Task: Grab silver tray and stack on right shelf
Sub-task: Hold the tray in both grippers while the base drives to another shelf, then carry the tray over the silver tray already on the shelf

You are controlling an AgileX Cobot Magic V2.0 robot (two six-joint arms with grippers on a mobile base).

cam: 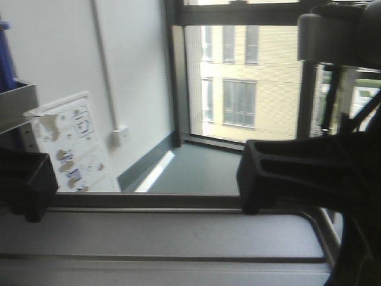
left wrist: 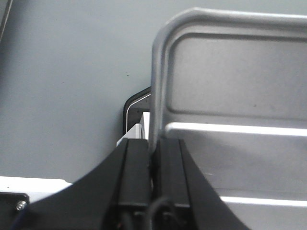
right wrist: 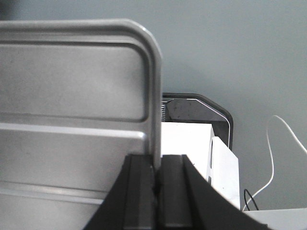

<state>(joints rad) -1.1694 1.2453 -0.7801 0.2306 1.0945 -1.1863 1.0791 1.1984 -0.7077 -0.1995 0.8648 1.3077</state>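
Steel-grey and shiny, the silver tray [left wrist: 230, 91] hangs in the air between the two arms. In the front view its floor and one long ridge run across the bottom of the picture. The left claw [left wrist: 152, 165] is clamped on the tray's left rim just below a rounded corner, with one black finger outside the rim and the other inside on the tray floor. The right claw [right wrist: 156, 179] is clamped the same way on the opposite rim, its black fingers pinching the raised edge between them. Two bright raised ridges cross the tray floor in both wrist views. Far beneath the tray lies a grey-green floor [left wrist: 62, 86]. Below the tray's right side stands a dark-framed unit [right wrist: 201, 108] with a white box [right wrist: 225, 172] against it, and a white cable [right wrist: 283, 129] loops over the floor nearby. Ahead, past the tray's far rim, a window [cam: 238, 77] shows a pale yellow building. A white wall [cam: 59, 47] runs on the left, with a white printed board [cam: 74, 143] leaning against it, close to a small wall box [cam: 121, 136].
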